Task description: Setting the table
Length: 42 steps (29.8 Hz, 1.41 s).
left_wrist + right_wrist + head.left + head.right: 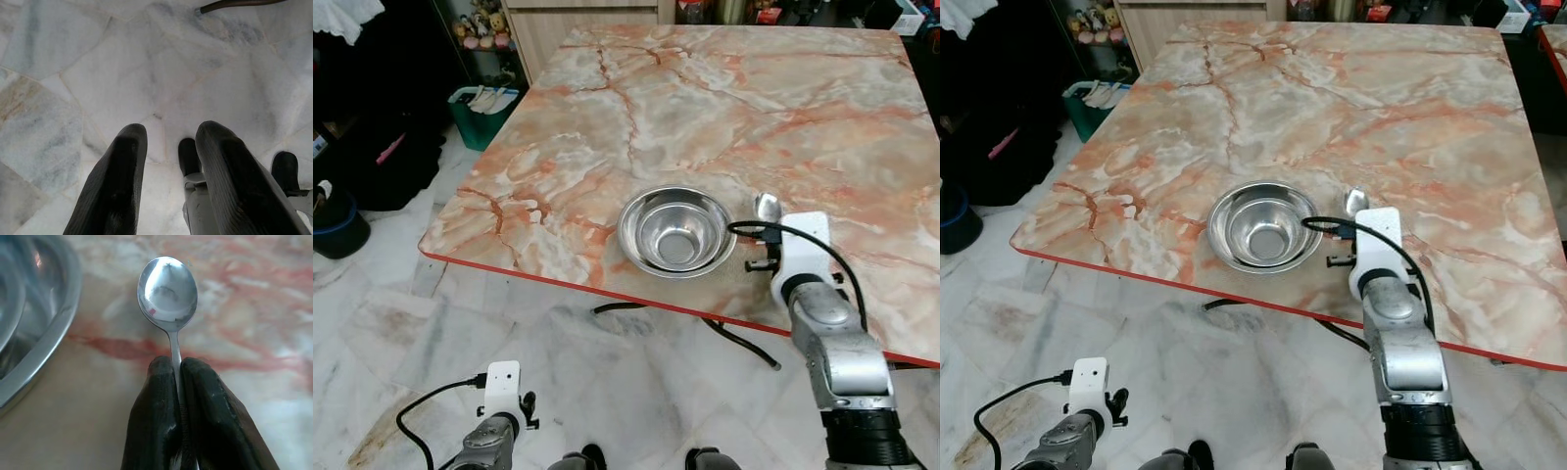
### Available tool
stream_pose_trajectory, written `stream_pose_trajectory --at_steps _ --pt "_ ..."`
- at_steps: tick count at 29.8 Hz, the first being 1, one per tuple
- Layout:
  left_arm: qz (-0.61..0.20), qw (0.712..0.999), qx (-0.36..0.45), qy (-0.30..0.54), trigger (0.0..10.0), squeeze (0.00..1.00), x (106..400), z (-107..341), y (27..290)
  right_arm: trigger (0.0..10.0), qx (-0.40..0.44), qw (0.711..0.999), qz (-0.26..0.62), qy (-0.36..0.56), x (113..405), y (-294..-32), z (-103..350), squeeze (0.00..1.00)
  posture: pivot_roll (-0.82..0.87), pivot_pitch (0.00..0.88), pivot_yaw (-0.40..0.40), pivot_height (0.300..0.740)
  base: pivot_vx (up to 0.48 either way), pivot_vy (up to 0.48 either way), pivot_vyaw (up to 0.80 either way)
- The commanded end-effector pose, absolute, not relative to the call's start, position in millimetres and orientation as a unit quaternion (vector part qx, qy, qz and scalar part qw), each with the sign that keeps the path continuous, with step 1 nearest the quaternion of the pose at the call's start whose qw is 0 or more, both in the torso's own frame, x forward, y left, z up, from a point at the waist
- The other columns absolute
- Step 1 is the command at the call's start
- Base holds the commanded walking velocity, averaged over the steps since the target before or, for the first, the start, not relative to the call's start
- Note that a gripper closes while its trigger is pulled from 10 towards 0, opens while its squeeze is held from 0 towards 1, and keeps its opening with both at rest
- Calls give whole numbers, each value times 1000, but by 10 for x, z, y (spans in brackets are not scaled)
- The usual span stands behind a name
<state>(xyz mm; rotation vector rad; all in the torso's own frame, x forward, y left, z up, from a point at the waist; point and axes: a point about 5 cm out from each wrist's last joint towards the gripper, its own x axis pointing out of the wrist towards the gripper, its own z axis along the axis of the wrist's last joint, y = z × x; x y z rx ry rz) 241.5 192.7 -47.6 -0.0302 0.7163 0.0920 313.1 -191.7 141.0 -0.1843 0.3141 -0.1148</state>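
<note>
The marble table (724, 108), veined orange and edged in red, stands on a pale stone floor (98, 63). Near its front edge sits a steel bowl (676, 231), and just beside it at three o'clock lies a spoon (167, 289), bowl end pointing toward twelve. The right gripper (177, 382) reaches over the table edge, its black fingers pinched tight on the spoon's handle. The left gripper (168, 147) hangs idle above the floor, fingers parted and holding nothing.
</note>
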Motion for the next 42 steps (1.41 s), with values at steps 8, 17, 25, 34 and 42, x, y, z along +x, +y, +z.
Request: stream_pose_trajectory --at_steps 8,17,25,34,42 --pt "49 933 -13 355 10000 0 2403 -487 1927 10000 -84 982 -56 161 3124 -1886 1353 0 -147 197 106 740 0 0 0" --pt "55 929 -13 365 10000 0 2284 -544 2039 10000 -85 981 -60 161 3129 -1887 1340 0 -145 198 105 740 0 0 0" --pt "69 927 -10 368 10000 0 2164 -537 2365 10000 -85 981 -62 163 3128 -1888 1325 0 -146 195 104 740 0 0 0" --pt "74 925 -7 374 10000 0 2153 -516 2473 10000 -82 982 -56 162 3137 -1856 1319 27 -142 186 104 740 0 0 0" --pt "64 922 -6 383 10000 0 2170 -579 2229 10000 -83 982 -57 161 3146 -1852 1324 886 -141 183 103 740 0 0 0"
